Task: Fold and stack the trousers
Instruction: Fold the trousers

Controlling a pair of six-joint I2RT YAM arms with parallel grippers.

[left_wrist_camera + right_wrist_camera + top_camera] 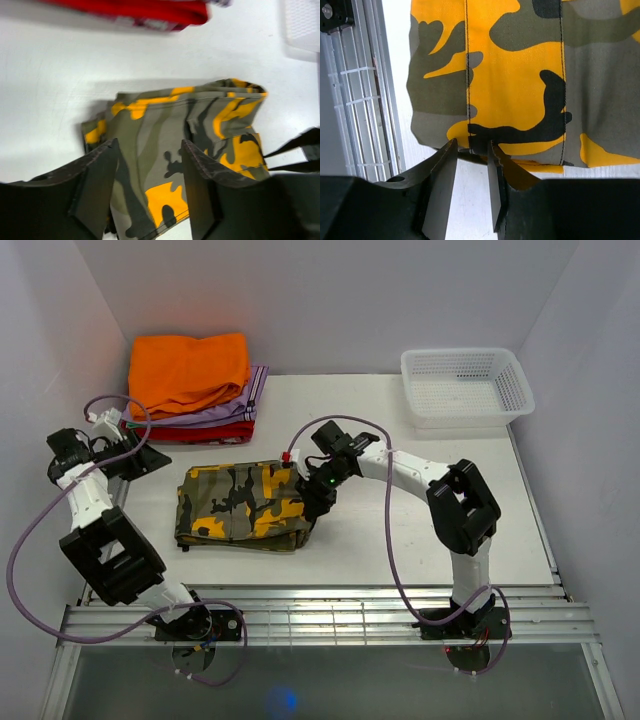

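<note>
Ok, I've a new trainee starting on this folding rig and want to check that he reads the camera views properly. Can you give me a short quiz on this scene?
1. True or false: the trousers lie inside the white basket.
2. Which gripper is at the trousers' edge? A left; B right; C neither.
3. Fill in: the top garment of the folded pile at the back left is ___.

Key: 1 false, they lie folded on the table; 2 B, the right gripper; 3 orange.
</note>
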